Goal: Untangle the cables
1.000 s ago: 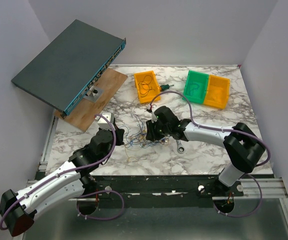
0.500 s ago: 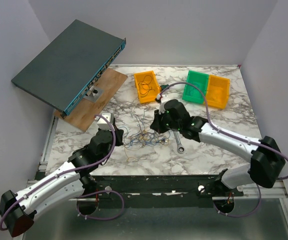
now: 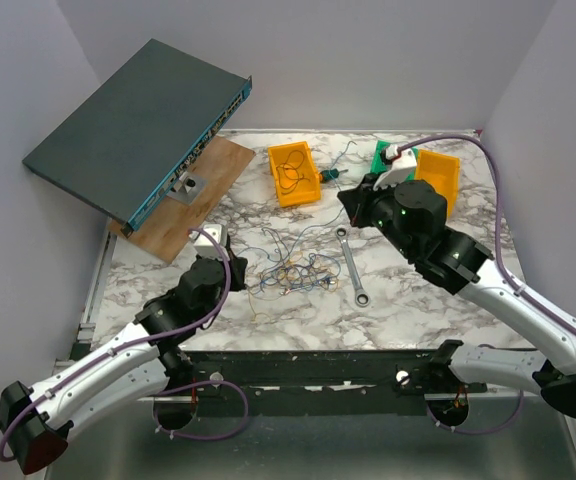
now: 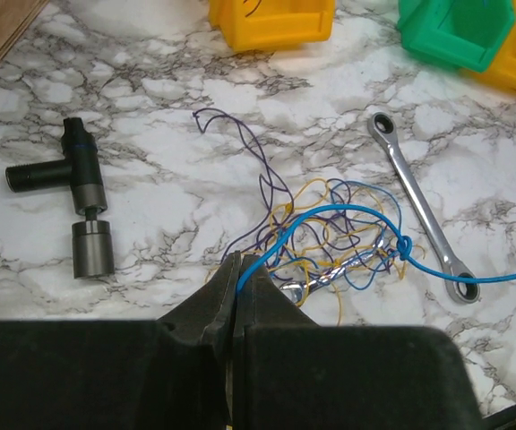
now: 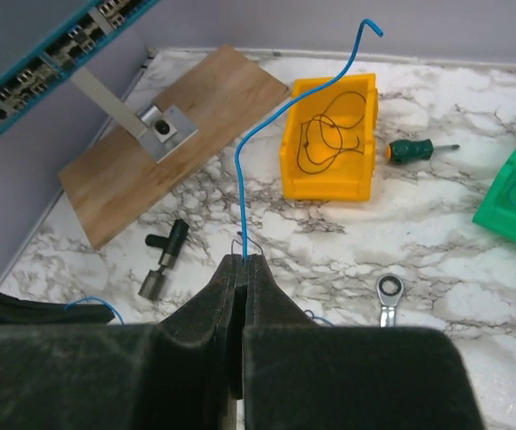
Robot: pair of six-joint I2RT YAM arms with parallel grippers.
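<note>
Blue is what both sets of jaws are pinched on. Your left gripper (image 4: 237,269) has its fingers pressed together on a blue wire (image 4: 348,208). From the tips the wire arcs up and to the right, drops to a knot just beside the ratchet wrench (image 4: 424,210), then runs out past the right edge of the left wrist view.

Your right gripper (image 5: 243,264) is clamped flat on a blue strand (image 5: 267,125). Its free end stands nearly upright out of the tips, leans right and ends in a small hook. You cannot tell from these views whether it is the same wire.

The cables (image 3: 288,272) lie on the marble table (image 3: 428,300) as a loose tangle of blue, yellow-orange and dark purple. It sits just beside your left gripper's tip and to the left of the wrench. From above, its long axis runs left to right. One thin strand leaves it diagonally, up and to the right toward your right gripper, which is held above the table in front of the green bin (image 3: 384,158).

A purple wire (image 4: 240,143) points away from the tangle toward the yellow bin (image 3: 308,190), which holds a coil of dark wire. A green-handled screwdriver (image 5: 410,149) lies beside that bin, and a black T-shaped tool (image 4: 74,179) lies left of the tangle.
</note>
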